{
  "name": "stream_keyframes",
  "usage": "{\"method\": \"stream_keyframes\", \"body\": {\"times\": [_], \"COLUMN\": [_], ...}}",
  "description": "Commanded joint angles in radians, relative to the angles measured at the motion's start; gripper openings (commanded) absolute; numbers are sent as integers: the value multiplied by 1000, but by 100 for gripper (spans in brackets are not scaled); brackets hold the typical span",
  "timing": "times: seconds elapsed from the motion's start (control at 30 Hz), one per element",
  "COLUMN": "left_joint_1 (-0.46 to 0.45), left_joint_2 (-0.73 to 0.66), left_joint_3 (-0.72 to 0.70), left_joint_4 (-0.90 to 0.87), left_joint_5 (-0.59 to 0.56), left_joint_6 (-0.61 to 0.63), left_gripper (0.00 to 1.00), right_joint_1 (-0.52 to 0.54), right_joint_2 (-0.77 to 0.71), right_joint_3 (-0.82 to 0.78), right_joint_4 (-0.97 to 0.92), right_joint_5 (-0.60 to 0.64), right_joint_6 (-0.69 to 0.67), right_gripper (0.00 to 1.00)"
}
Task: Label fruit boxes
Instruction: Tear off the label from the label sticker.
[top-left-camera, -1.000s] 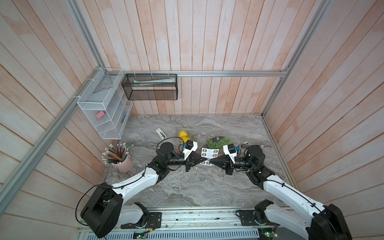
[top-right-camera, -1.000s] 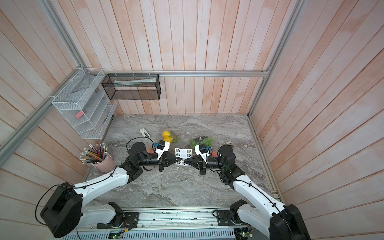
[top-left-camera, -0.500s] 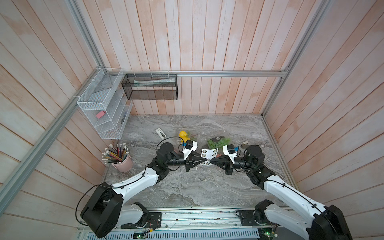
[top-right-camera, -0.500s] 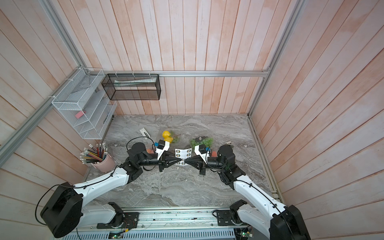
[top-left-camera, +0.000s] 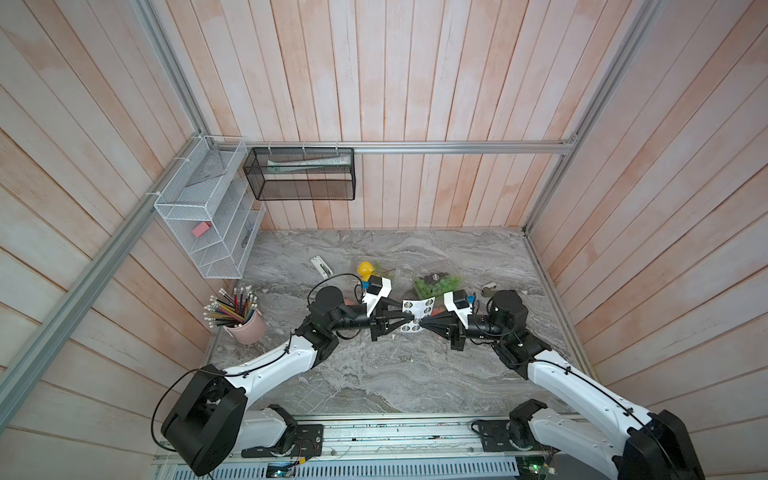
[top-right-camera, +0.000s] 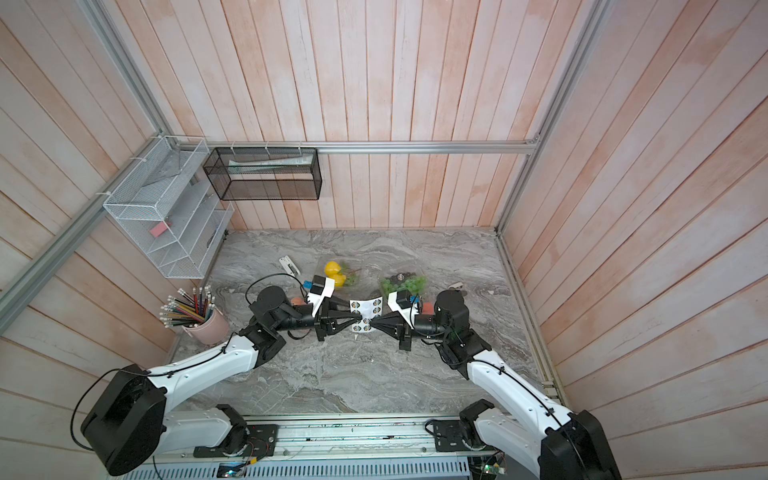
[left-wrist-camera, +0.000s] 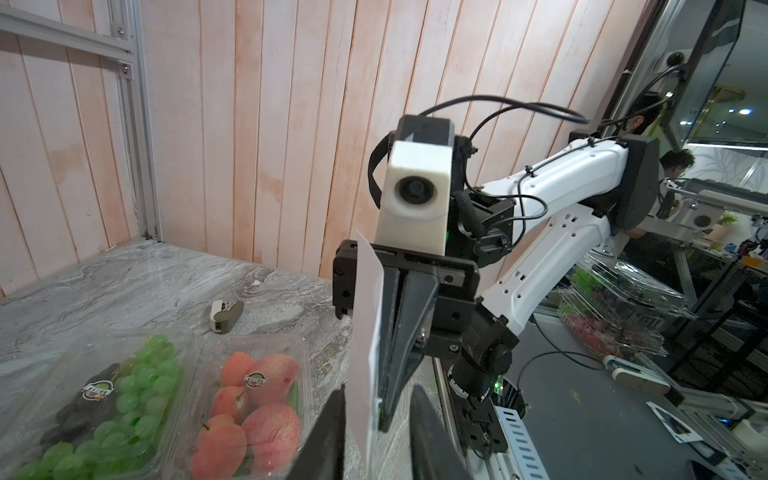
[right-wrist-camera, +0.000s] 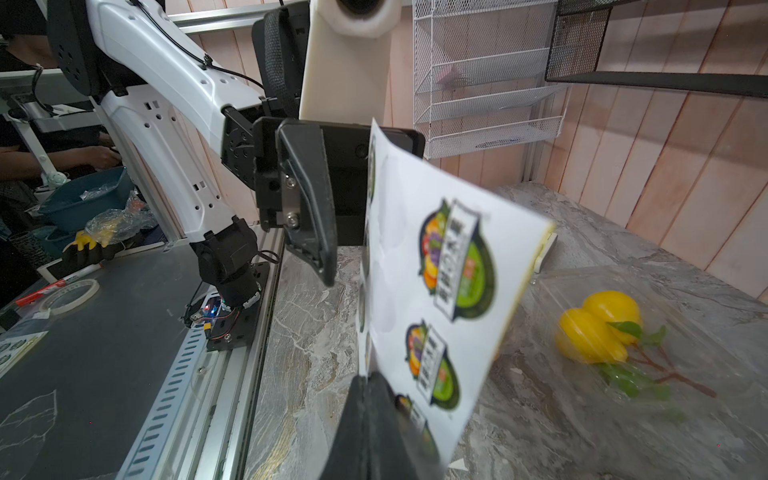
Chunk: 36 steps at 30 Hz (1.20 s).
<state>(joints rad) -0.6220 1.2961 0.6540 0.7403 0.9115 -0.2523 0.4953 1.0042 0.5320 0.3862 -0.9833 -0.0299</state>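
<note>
The left claw (top-left-camera: 409, 319) and right claw (top-left-camera: 423, 322) meet tip to tip at a white sheet of round stickers (top-left-camera: 419, 306). Just behind it, on the grey marble worktop (top-left-camera: 374, 374), sits a clear plastic box of green grapes (top-left-camera: 438, 284).

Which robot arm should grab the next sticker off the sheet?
Probably left. The right gripper is clamped shut on the sticker sheet, holding it up, while the left gripper has open jaws at the sheet's edge.
</note>
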Motion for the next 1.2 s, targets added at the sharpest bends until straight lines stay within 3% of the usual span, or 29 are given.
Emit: {"method": "stream_keyframes", "body": {"times": [0.0, 0.1, 0.2, 0.9, 1.17], "left_joint_1": [2, 2, 3, 1, 1], "left_joint_2": [18, 17, 10, -37, -43], "left_joint_3": [8, 17, 22, 25, 31], "left_joint_4": [41, 8, -28, -163, -257], "left_joint_5": [9, -1, -34, -177, -191], "left_joint_6": [-29, -15, 0, 117, 141], "left_gripper": [21, 7, 1, 0, 0], "right_joint_1": [5, 5, 5, 51, 36], "right_joint_2": [-3, -4, -9, -15, -60], "right_joint_3": [33, 36, 41, 81, 49], "right_joint_4": [-20, -21, -38, -202, -136], "right_joint_5": [15, 17, 23, 56, 60], "right_joint_6": [-15, -20, -35, -142, -46], "right_gripper": [0, 0, 0, 0, 0]}}
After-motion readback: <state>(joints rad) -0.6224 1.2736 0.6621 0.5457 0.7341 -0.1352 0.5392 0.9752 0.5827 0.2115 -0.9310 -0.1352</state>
